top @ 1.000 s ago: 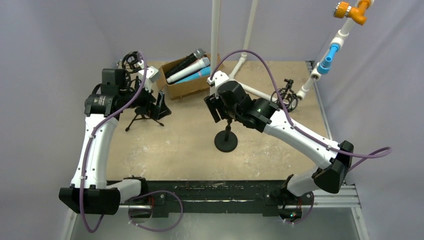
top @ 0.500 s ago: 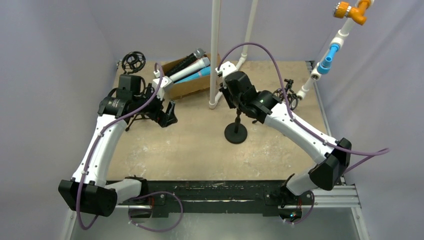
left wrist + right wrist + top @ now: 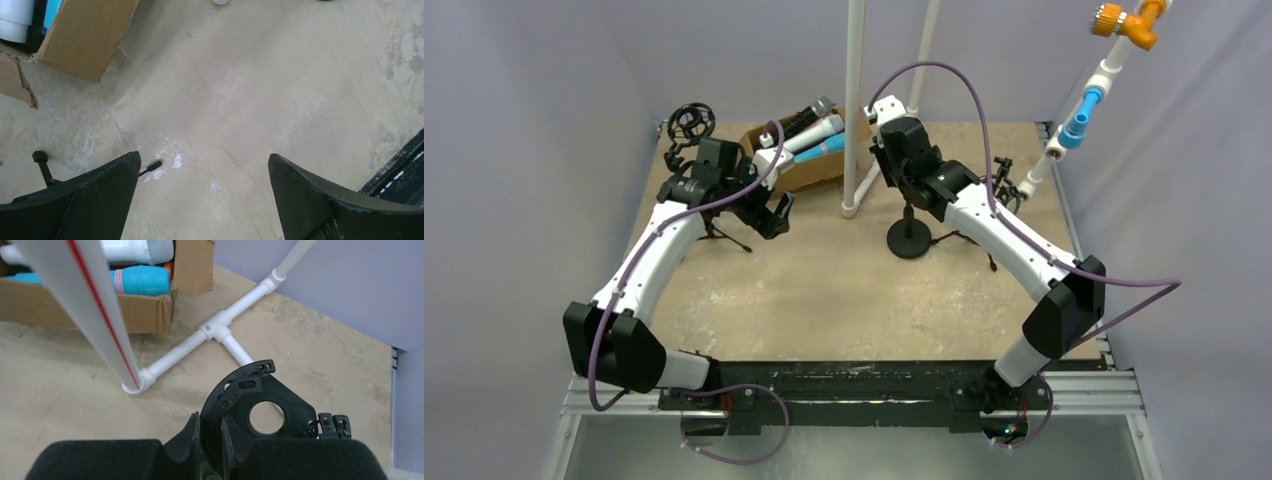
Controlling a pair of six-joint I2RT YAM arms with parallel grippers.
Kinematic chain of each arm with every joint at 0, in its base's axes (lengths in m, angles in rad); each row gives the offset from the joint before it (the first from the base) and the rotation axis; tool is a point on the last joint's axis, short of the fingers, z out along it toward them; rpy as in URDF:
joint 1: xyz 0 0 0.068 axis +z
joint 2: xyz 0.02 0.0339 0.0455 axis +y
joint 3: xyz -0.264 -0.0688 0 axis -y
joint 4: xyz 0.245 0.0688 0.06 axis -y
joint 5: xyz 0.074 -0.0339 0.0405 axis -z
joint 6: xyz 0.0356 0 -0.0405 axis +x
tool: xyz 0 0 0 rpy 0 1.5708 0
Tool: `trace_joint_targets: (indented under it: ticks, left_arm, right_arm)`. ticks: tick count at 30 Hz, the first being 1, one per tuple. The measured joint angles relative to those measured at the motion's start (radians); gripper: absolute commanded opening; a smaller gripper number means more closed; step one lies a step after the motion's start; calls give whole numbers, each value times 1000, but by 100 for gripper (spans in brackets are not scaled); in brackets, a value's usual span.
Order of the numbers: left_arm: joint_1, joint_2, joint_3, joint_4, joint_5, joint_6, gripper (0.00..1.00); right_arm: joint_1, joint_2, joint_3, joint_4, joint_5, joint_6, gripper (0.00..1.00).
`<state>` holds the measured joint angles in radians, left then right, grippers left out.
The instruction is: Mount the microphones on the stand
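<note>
Three microphones lie in a cardboard box [image 3: 796,172] at the back: a black one [image 3: 796,120], a white one [image 3: 809,136] and a blue one [image 3: 826,148]. The right wrist view shows the white one [image 3: 131,248] and the blue one [image 3: 140,280]. The stand with a round black base [image 3: 909,242] is right of the box. My right gripper [image 3: 902,172] [image 3: 211,432] is shut on the stand's black ring holder [image 3: 280,400]. Over bare table in front of the box, my left gripper [image 3: 774,212] [image 3: 203,157] hangs open and holds nothing.
A white pipe frame [image 3: 854,100] [image 3: 220,332] rises between the box and the stand, and its slanted pole [image 3: 95,305] is close to my right gripper. A tripod stand with a ring mount [image 3: 692,124] is at back left. Another small tripod [image 3: 999,190] is at right.
My right gripper shut on the stand's holder and carried the stand back and right. The left arm swung right and back towards the box, still open.
</note>
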<state>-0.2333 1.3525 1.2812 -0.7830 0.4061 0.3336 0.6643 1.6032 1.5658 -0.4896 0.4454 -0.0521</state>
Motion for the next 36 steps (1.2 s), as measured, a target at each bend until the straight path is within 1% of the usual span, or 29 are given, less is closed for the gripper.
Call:
trace_joint_targets:
  ticks: [4, 8, 12, 16, 20, 21, 22, 23, 24, 26, 27, 28, 30, 36]
  left_arm:
    - [-5, 67, 11, 36, -41, 0, 100]
    - [-5, 82, 11, 64, -62, 0, 100]
    - [-5, 84, 11, 109, -79, 1, 100]
    - [-5, 107, 21, 153, -105, 1, 100]
    - [-13, 176, 76, 193, -153, 4, 100]
    - [-19, 198, 92, 212, -174, 8, 100]
    - [-23, 212, 98, 226, -188, 11, 100]
    - [-30, 228, 105, 242, -207, 20, 100]
    - [-37, 242, 110, 259, -227, 26, 99]
    - [-50, 270, 114, 290, -265, 37, 94]
    - [-54, 282, 114, 303, -279, 43, 91]
    - [-58, 296, 117, 314, -294, 51, 87]
    - [-63, 329, 128, 336, -326, 61, 81]
    - [-64, 403, 153, 386, -385, 98, 78]
  right_arm:
    - [-35, 29, 26, 38, -14, 25, 2]
    - [-50, 54, 58, 50, -21, 39, 3]
    - [-59, 90, 99, 61, -31, 70, 8]
    - [-89, 131, 136, 70, -68, 125, 11]
    - [-133, 145, 151, 78, -98, 184, 20]
    - [-146, 145, 153, 79, -101, 198, 25]
    - [-154, 145, 153, 77, -102, 209, 33]
    - [-165, 145, 153, 75, -103, 219, 45]
    - [-177, 145, 153, 72, -106, 229, 53]
    - [-195, 145, 153, 66, -108, 246, 65]
    - [-203, 145, 154, 63, -111, 249, 69]
    - [-211, 145, 154, 61, -116, 253, 72]
    - [-219, 145, 164, 40, -122, 254, 73]
    - [-213, 141, 249, -13, -150, 251, 71]
